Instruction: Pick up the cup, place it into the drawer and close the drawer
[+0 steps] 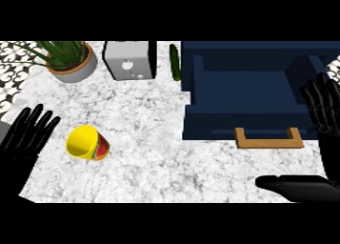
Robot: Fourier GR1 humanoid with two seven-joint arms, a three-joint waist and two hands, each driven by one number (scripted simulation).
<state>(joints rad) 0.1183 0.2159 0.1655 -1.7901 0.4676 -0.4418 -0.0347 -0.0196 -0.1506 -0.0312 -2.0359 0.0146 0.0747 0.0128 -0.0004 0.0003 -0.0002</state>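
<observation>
In the head view, the cup (86, 142) stood upright on the marble counter (151, 162), its yellow mouth turned up. It was well to the left of the drawer (250, 100) and touched nothing, so it was not yet picked up. The drawer, dark blue, stood pulled out with its wooden handle (268, 138) toward the robot; its inside was visible and held nothing, which I judged made it ready to receive the cup.

The left hand (28, 133) was just to the left of the cup, apart from it, with fingers straight and spread wide, holding nothing. I judged it the better placed hand for the pick, because it was the nearer one.

The right hand (327, 124) was over the right side of the drawer, fingers straight and open, thumb pointing left below the handle, holding nothing.

Behind the cup, farther from the robot, stood a potted plant (67, 59), a toaster (130, 59) and a cucumber (175, 62), all left of the drawer.
</observation>
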